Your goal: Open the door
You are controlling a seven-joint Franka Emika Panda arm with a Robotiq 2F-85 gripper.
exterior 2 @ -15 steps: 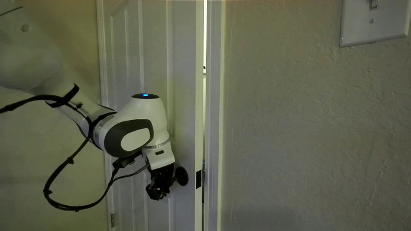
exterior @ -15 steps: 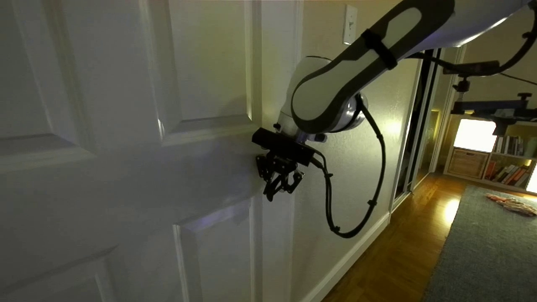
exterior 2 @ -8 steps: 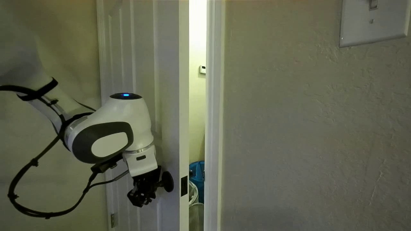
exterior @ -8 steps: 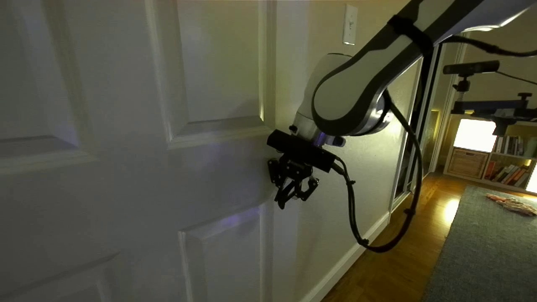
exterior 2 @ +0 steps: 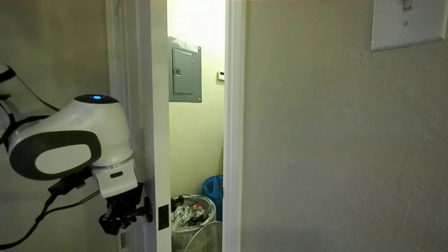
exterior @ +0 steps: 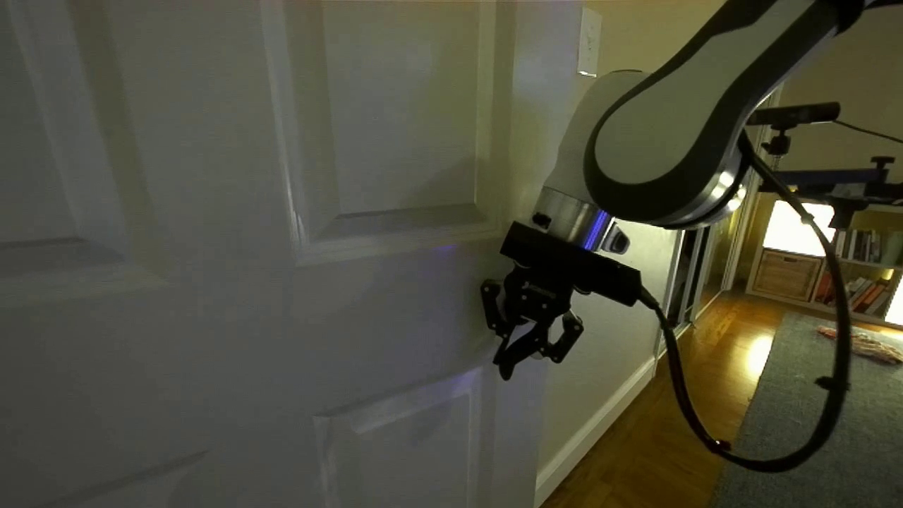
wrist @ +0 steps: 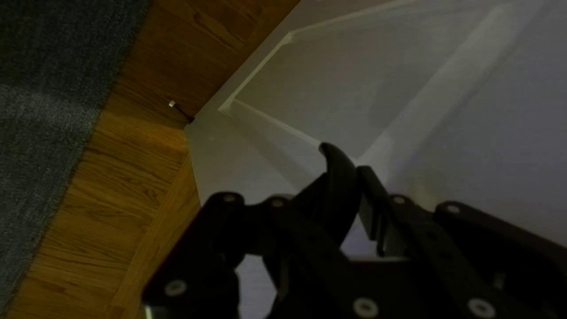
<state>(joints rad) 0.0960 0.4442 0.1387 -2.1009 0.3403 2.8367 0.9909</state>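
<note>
One white arm [exterior 2: 77, 120] sits far left in an exterior view, then its black gripper [wrist: 343, 177], fingers [wrist: 371, 188] clamped on the black lever handle [wrist: 340, 195], per the wrist view. Next over is the white door [exterior 2: 161, 115], nearly edge-on and partway open. In the gap: gray wall panel [exterior 2: 183, 75] up high, lined bin [exterior 2: 180, 238] with crumpled foil [exterior 2: 185, 215] below, blue bin [exterior 2: 214, 190] behind it. Then white door frame [exterior 2: 233, 140], then textured wall [exterior 2: 308, 140] with a light switch plate [exterior 2: 407, 31], top right.

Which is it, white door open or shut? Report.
Partly open: in an exterior view, the white door stands away from its frame, a grey panel showing between.
</note>
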